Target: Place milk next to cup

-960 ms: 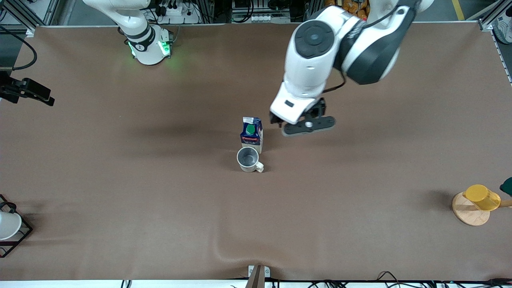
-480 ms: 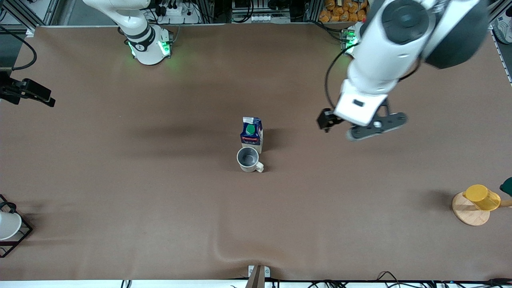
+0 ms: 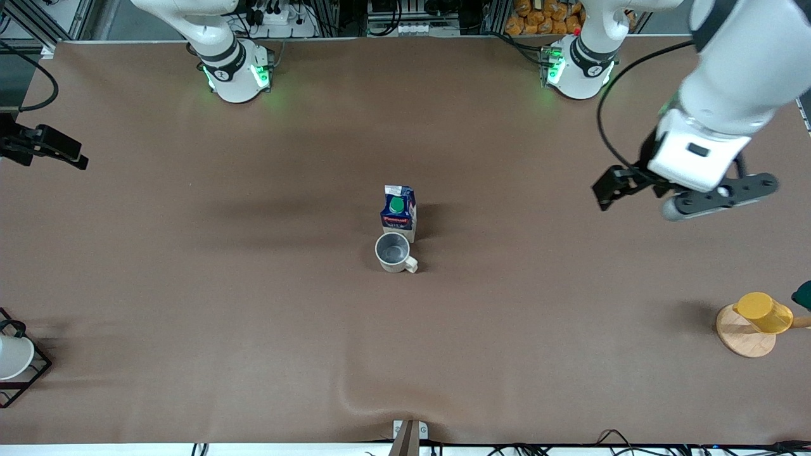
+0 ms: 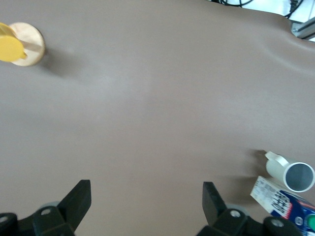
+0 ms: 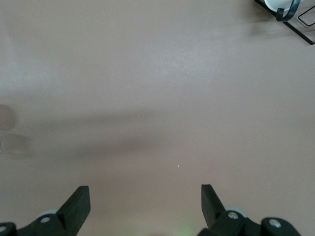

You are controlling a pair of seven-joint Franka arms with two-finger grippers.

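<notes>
The milk, a dark blue carton with a green cap, stands upright in the middle of the table. The cream-white cup stands right beside it, nearer to the front camera, its handle toward the left arm's end. Both also show in the left wrist view, the milk and the cup. My left gripper is open and empty, up over bare table toward the left arm's end, well apart from the milk. In its wrist view it holds nothing. My right gripper is open and empty over bare table and waits, at the edge of the front view.
A yellow cup lies on a wooden disc near the front at the left arm's end. A black wire rack with a white cup stands at the right arm's end.
My left gripper has swung away from beside the milk toward the left arm's end of the table. Milk, cup and right arm have not moved.
</notes>
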